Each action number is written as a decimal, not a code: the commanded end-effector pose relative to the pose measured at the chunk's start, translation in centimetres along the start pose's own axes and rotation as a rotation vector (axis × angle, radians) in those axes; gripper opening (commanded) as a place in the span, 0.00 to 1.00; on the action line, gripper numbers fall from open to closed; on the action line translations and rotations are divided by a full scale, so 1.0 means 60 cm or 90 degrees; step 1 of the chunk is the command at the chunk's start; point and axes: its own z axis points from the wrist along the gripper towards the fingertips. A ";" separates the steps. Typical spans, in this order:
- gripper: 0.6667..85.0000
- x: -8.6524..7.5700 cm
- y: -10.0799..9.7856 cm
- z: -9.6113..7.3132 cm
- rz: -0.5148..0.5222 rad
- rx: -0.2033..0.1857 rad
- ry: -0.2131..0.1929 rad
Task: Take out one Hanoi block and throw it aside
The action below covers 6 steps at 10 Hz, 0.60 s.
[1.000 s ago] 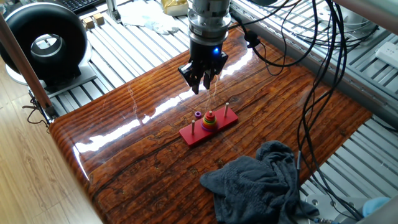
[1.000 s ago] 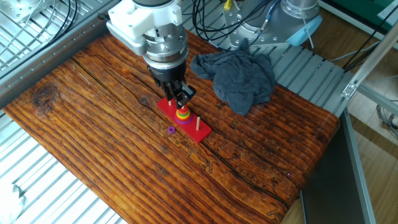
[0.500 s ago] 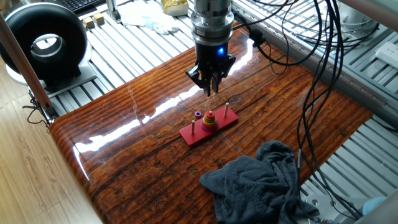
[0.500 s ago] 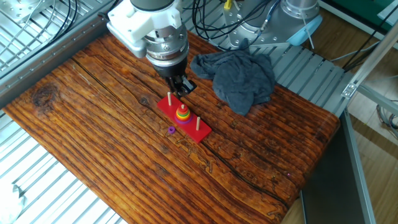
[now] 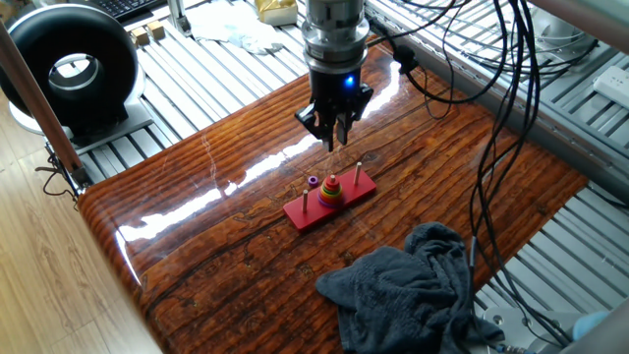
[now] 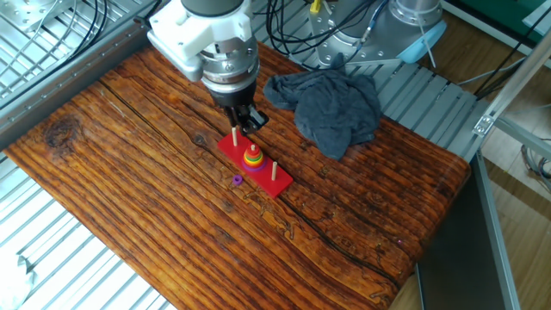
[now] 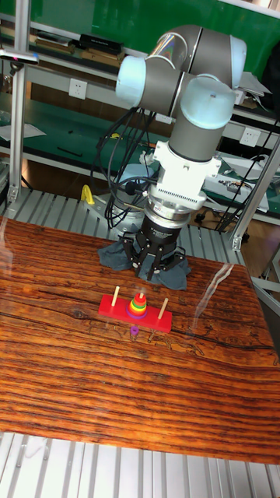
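Note:
The Hanoi block (image 6: 252, 149) is the tiny red-pink ring on top of the coloured stack on the middle peg of the red base (image 6: 275, 183). It also shows in the other views as Hanoi block (image 5: 332, 180) and Hanoi block (image 7: 139, 296). My gripper (image 5: 333, 141) hangs above and just behind the base, apart from the stack, with its fingertips partly open and nothing seen between them. From the other side the gripper (image 6: 245, 120) hovers near the end peg (image 6: 233, 137). In the tall view the gripper (image 7: 152, 271) sits behind the stack.
A small purple ring (image 6: 237, 180) lies loose on the wooden table (image 6: 129, 138) beside the base. A crumpled grey cloth (image 6: 327, 103) lies near the table's edge. Cables (image 5: 491, 118) hang beside the arm. A black round device (image 5: 74, 69) stands off the table.
Over the last second my gripper shifted a little sideways, and its fingertips came slightly closer together. Rings and base have not moved.

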 end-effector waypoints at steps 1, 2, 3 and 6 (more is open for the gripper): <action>0.34 0.004 0.044 0.026 0.026 -0.058 0.011; 0.34 0.003 0.038 0.045 0.019 -0.050 0.008; 0.34 0.002 0.034 0.063 0.019 -0.044 0.004; 0.35 0.002 0.022 0.078 0.018 -0.027 -0.007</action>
